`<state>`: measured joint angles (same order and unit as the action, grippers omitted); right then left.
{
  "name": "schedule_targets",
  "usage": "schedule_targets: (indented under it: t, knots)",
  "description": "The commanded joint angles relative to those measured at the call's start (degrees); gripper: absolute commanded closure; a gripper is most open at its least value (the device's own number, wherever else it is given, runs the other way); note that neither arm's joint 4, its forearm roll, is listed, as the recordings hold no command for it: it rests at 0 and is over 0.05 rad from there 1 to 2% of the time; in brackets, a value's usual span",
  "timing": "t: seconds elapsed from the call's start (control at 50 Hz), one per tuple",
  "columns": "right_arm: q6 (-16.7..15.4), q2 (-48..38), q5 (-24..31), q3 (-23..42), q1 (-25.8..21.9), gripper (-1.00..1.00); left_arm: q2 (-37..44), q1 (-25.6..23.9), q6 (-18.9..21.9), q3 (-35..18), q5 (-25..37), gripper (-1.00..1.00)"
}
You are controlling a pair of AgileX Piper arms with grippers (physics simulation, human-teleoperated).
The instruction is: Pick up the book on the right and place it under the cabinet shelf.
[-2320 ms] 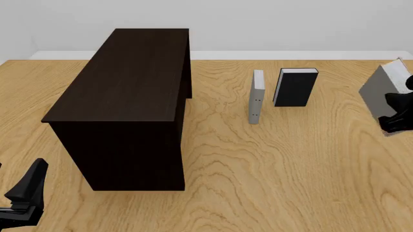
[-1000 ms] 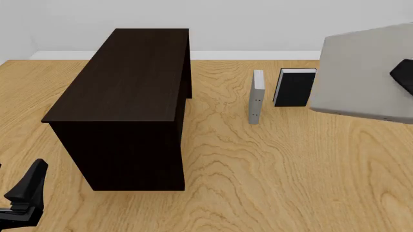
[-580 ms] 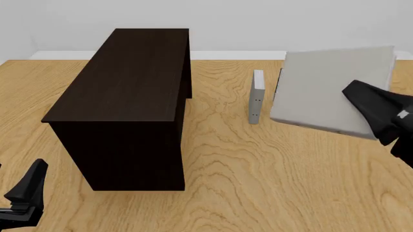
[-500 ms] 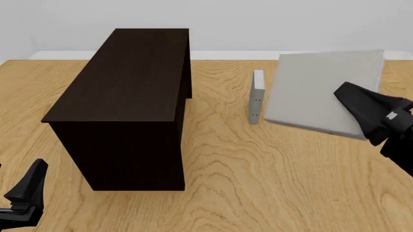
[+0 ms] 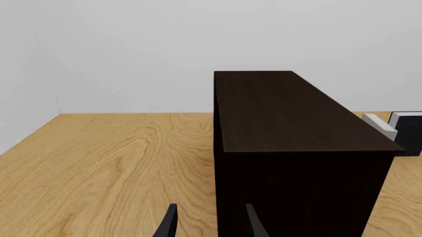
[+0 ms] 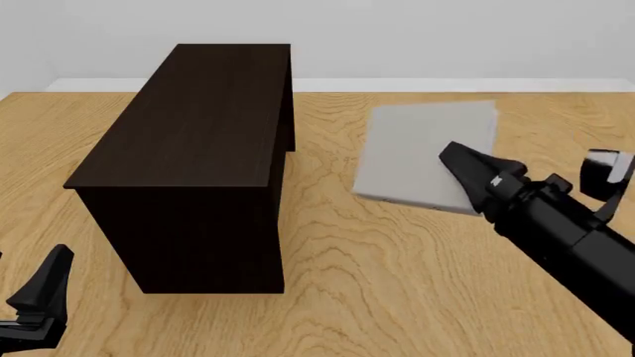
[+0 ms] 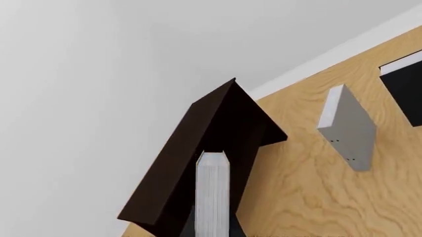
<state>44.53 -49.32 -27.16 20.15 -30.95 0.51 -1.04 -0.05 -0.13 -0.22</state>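
The right hand (image 6: pixel 465 165) is closed on the book (image 6: pixel 427 152), gripping its near right corner and holding the light-grey cover steeply tilted in the air above the tabletop (image 6: pixel 397 282), to the right of the cabinet shelf (image 6: pixel 189 119) and apart from it. In the right wrist view the book (image 7: pixel 212 192) shows edge-on, white pages between the fingers, pointing toward the dark cabinet shelf (image 7: pixel 197 163); beyond stand the narrow grey-white book (image 7: pixel 347 127) and the black-covered book (image 7: pixel 405 86) on the tabletop. The left hand (image 6: pixel 38 297) sits low at the near left corner, holding nothing, its fingers (image 5: pixel 169 224) parted in front of the cabinet shelf's end panel
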Motion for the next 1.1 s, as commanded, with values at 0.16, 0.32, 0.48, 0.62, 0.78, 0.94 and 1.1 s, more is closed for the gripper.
schedule_targets:
  t: [0.16, 0.32, 0.48, 0.62, 0.78, 0.94, 1.1]
  knots:
    - [2.7, -14.0, -13.6, -0.2, -1.8, 1.00, 0.0, 0.0, 0.0, 0.0, 0.0, -1.00]
    - [3.4, -21.2, -19.7, -0.4, -1.6, 1.00, 0.0, 0.0, 0.0, 0.0, 0.0, -1.00]
    - [5.0, -30.1, -27.3, -0.6, -2.1, 1.00, 0.0, 0.0, 0.0, 0.0, 0.0, -1.00]
    - [6.3, -35.9, -32.2, -0.4, -2.5, 1.00, 0.0, 0.0, 0.0, 0.0, 0.0, -1.00]
    - [7.6, -41.8, -36.9, 0.4, -2.6, 1.00, 0.0, 0.0, 0.0, 0.0, 0.0, -1.00]
    - [9.5, -47.5, -41.8, 0.9, -3.4, 1.00, 0.0, 0.0, 0.0, 0.0, 0.0, -1.00]
    - [10.6, -51.4, -42.6, 3.6, -3.7, 1.00, 0.0, 0.0, 0.0, 0.0, 0.0, -1.00]
